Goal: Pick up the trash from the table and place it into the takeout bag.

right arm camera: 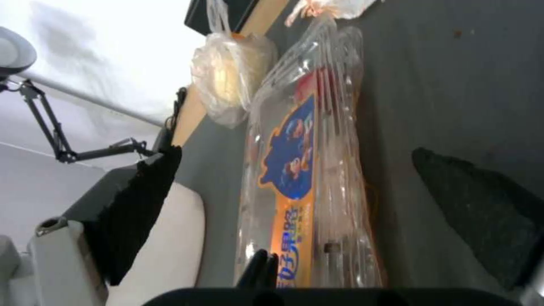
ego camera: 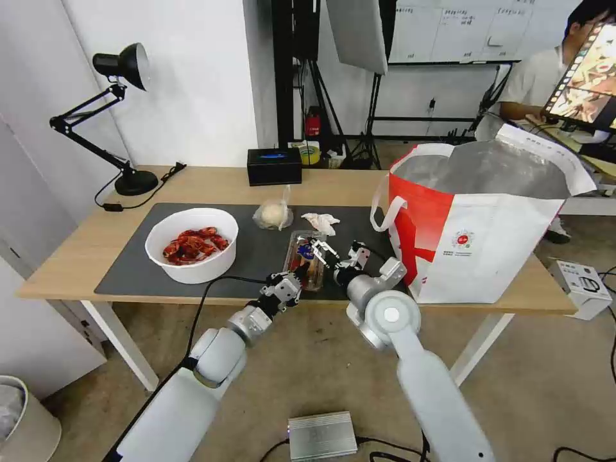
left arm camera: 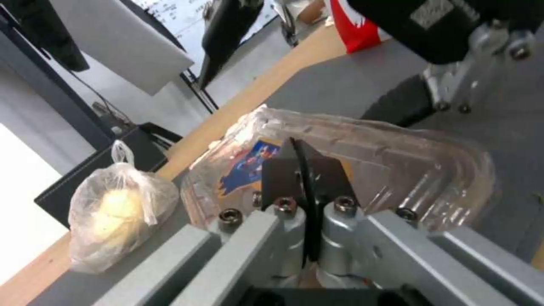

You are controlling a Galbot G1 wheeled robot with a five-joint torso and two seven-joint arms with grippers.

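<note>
while two claws flank one clamshell tray, one bowl, one takeout bag

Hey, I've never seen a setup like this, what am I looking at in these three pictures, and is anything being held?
It is a two-armed robot. One picture looks down from its head; the other two come from cameras on its wrists. On the table lie a white bowl of red shells, a small clear bag, a crumpled tissue and a clear clamshell tray. The takeout bag stands open on the right. The left pincer is shut on the tray's near edge. The right pincer sits open beside the tray, holding nothing.
</note>
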